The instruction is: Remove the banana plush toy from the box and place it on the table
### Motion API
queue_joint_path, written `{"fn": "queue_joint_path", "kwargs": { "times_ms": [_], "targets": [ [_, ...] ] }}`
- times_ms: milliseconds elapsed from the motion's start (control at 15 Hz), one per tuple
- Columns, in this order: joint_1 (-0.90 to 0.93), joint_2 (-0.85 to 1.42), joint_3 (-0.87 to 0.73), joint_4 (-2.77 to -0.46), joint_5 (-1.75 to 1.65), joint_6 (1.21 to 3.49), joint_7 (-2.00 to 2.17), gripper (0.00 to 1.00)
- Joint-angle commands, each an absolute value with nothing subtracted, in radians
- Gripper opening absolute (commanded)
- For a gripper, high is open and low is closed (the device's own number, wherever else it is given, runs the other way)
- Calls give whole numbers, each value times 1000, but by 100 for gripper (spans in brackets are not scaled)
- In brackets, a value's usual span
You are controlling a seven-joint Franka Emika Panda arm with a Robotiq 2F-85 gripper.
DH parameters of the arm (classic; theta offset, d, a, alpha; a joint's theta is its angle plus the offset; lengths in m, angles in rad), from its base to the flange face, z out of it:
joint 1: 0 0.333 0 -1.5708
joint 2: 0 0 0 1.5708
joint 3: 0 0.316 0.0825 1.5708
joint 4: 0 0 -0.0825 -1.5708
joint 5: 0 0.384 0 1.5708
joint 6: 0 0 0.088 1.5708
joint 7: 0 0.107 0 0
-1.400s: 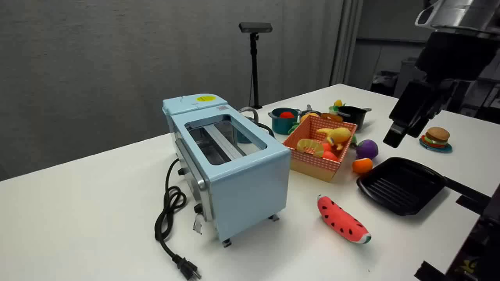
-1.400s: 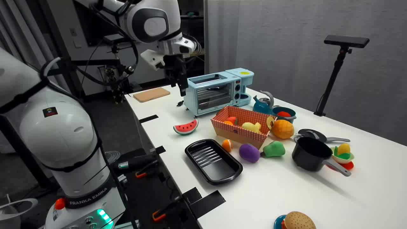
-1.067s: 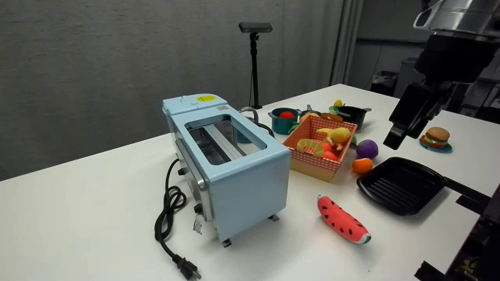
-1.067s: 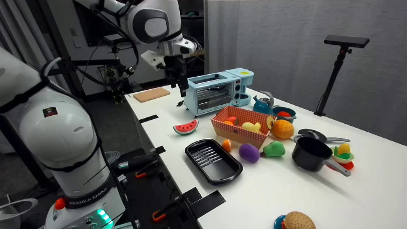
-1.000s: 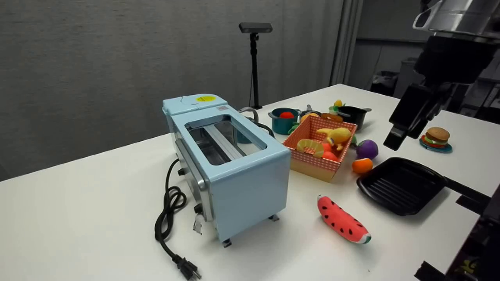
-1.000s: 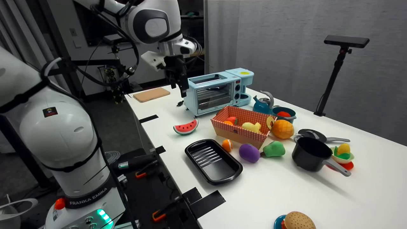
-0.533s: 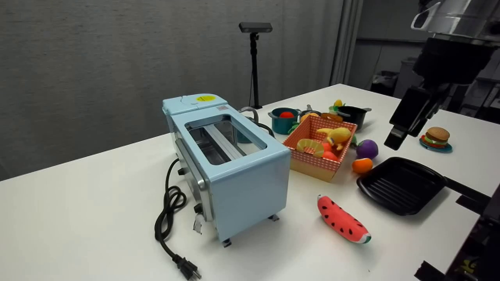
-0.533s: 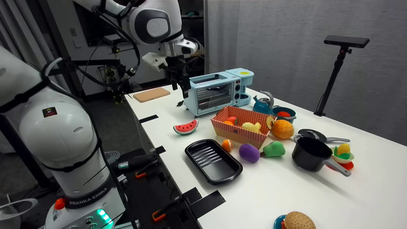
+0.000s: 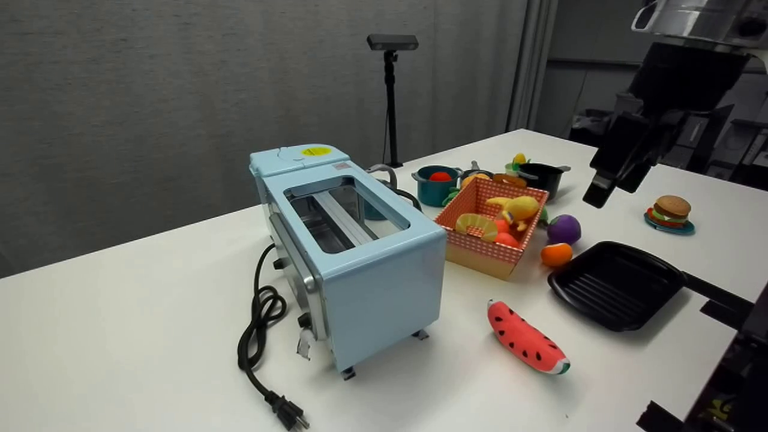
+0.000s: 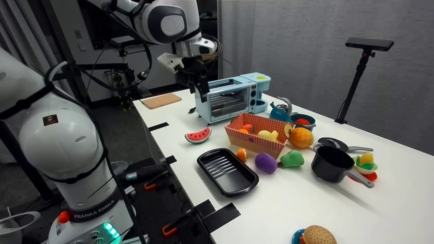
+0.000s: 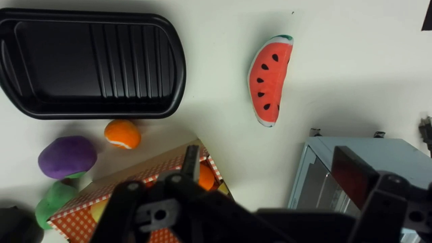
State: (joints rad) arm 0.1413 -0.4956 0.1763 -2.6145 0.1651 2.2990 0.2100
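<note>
The box (image 9: 480, 262) is an open, red-and-white checked crate on the white table (image 9: 150, 336). It also shows in an exterior view (image 10: 249, 143) and at the bottom left of the wrist view (image 11: 148, 167). The yellow banana plush toy (image 9: 521, 207) lies inside among other toy fruit; it shows pale yellow in an exterior view (image 10: 268, 136). In the wrist view only a yellow bit (image 11: 98, 210) shows, the rest hidden by the gripper. My gripper (image 11: 268, 150) is open and empty, high above the table near the toaster's end, apart from the box; it shows in both exterior views (image 9: 612, 189) (image 10: 198, 95).
The light-blue toaster (image 9: 384, 300) stands beside the box. A watermelon plush (image 9: 528, 339), black pan (image 9: 618, 285), small orange fruit (image 9: 556, 255) and purple eggplant (image 9: 564, 230) lie around it. A black pot (image 10: 330, 166) and a green pear (image 10: 292, 159) stand beyond.
My gripper has shifted a little, leftward in one exterior picture and rightward in the opposite one. The box, the banana plush toy and the other objects have not moved.
</note>
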Motion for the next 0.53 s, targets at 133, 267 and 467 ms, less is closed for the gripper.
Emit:
{"fn": "queue_joint_path", "kwargs": {
  "times_ms": [133,267,467],
  "targets": [
    [97,-453,141,-2555,142,2336,206,100],
    [84,-440,127,-2535,141,2343,204,100],
    [59,-391,108,-2488,132,2368,201,100]
  ]
}}
